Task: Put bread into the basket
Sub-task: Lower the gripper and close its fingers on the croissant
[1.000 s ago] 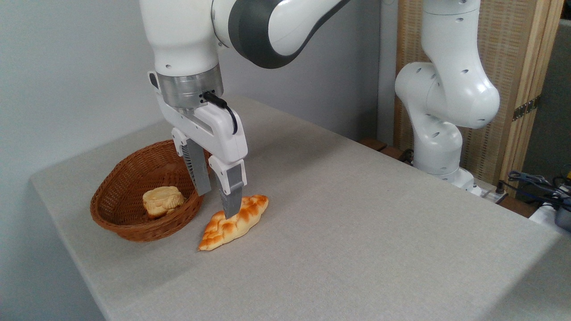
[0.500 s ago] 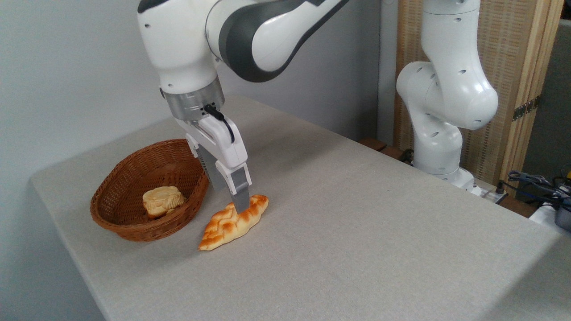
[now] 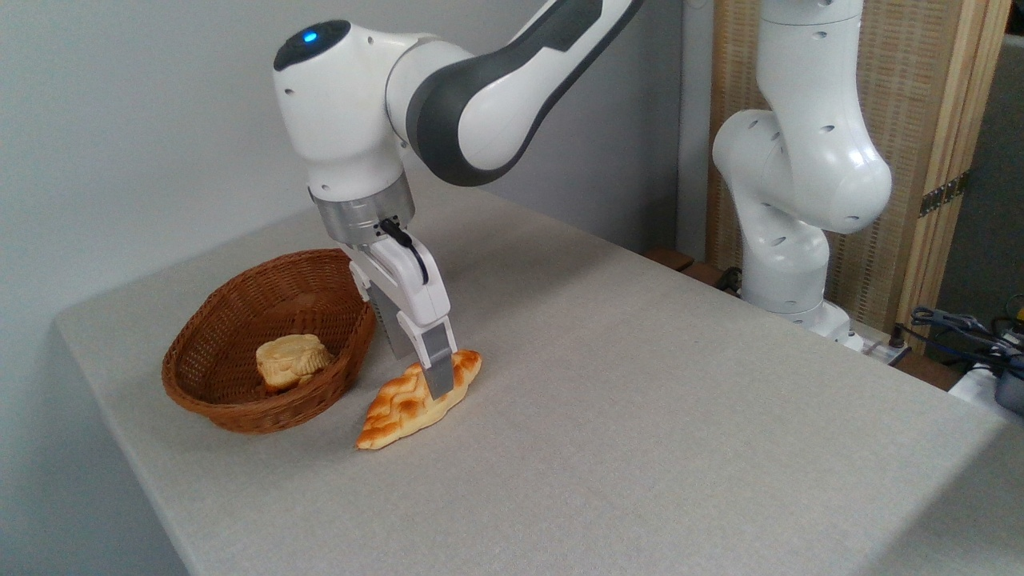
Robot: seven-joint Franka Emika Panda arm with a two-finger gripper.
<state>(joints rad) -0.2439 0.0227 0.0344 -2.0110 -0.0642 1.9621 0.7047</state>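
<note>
The bread, a glossy golden pastry with a browned lattice top, lies flat on the table just right of the basket. My gripper is lowered over the bread's upper half and is open. Its fingers hover just over the pastry: the near one above its top, the far one behind it. The reddish-brown wicker basket sits at the table's left and holds a pale-yellow bun. The gripper hides part of the bread's middle.
The grey table stretches to the right and front of the bread. Its left edge lies close to the left of the basket. The arm's white base stands at the back right, with cables beside it.
The gripper has come down and turned, so its fingers now hover closer above the bread. The bread and the basket have not moved.
</note>
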